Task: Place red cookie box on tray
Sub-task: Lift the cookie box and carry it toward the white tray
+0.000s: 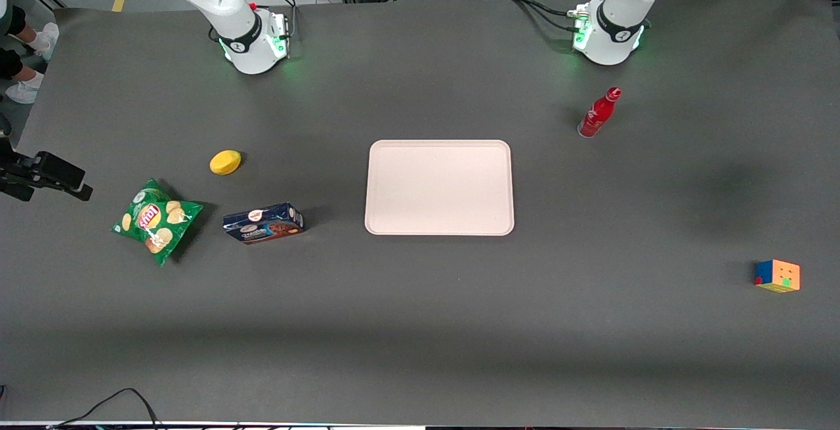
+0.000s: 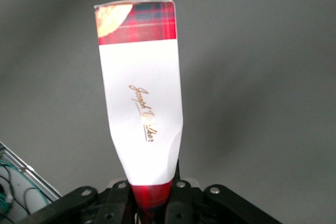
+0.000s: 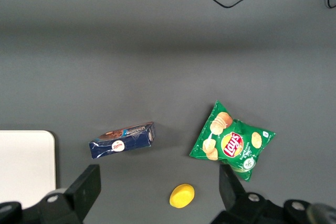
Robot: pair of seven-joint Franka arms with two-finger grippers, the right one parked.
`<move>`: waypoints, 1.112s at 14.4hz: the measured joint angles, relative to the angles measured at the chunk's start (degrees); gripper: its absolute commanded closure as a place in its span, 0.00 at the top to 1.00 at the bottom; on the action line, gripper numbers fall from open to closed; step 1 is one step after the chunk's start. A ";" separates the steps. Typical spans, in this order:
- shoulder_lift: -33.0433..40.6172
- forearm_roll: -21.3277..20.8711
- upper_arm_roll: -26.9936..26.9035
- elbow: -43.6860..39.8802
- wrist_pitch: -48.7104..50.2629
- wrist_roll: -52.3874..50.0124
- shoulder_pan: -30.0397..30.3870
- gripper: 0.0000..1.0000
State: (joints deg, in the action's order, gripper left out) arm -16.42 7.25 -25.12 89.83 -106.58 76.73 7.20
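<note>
In the left wrist view my left gripper (image 2: 152,195) is shut on one end of the red cookie box (image 2: 142,103). The long carton sticks out from the jaws over bare grey table, showing a white panel with gold script and red plaid with a cookie picture at its free end. The carton's sides bow in near the jaws. Neither the gripper nor the box appears in the front view. The pale cream-pink tray (image 1: 440,187) lies flat at the table's middle with nothing on it; its corner (image 3: 21,166) shows in the right wrist view.
A red bottle (image 1: 598,113) stands near the working arm's base. A colour cube (image 1: 777,276) lies toward the working arm's end. Toward the parked arm's end lie a blue cookie box (image 1: 262,223), a green chips bag (image 1: 155,220) and a yellow round object (image 1: 225,162).
</note>
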 measured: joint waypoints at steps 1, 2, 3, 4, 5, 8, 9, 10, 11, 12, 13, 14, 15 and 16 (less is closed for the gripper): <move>-0.08 0.00 0.14 -0.21 1.06 -1.93 -0.41 0.13; -0.11 0.00 0.27 -0.60 2.82 -4.48 -1.25 0.13; -0.12 -0.03 0.39 -1.44 5.15 -7.66 -2.55 0.13; -0.11 -0.31 0.54 -2.70 7.75 -11.20 -4.15 0.14; -0.10 -0.69 0.81 -4.07 10.25 -14.98 -5.84 0.14; -0.07 -1.23 4.58 -6.46 14.07 -27.43 -8.86 0.14; -0.03 -1.35 6.85 -6.69 14.33 -31.89 -9.12 0.14; -0.01 -1.52 9.26 -6.89 14.58 -36.55 -9.39 0.14; -0.01 -1.66 11.42 -7.09 14.87 -41.34 -9.84 0.14; 0.01 -1.74 13.44 -7.26 15.14 -46.23 -10.39 0.14; 0.05 -1.81 15.59 -7.45 15.44 -50.97 -10.84 0.14; 0.07 -1.86 18.12 -7.73 15.79 -56.06 -11.17 0.14; 0.10 -1.95 20.66 -7.89 15.89 -60.88 -11.43 0.14; 0.12 -2.29 23.36 -7.91 15.91 -65.85 -11.64 0.17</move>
State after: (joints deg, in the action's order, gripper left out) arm -16.30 4.96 -1.76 81.92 -90.67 10.88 -4.44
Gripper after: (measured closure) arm 0.775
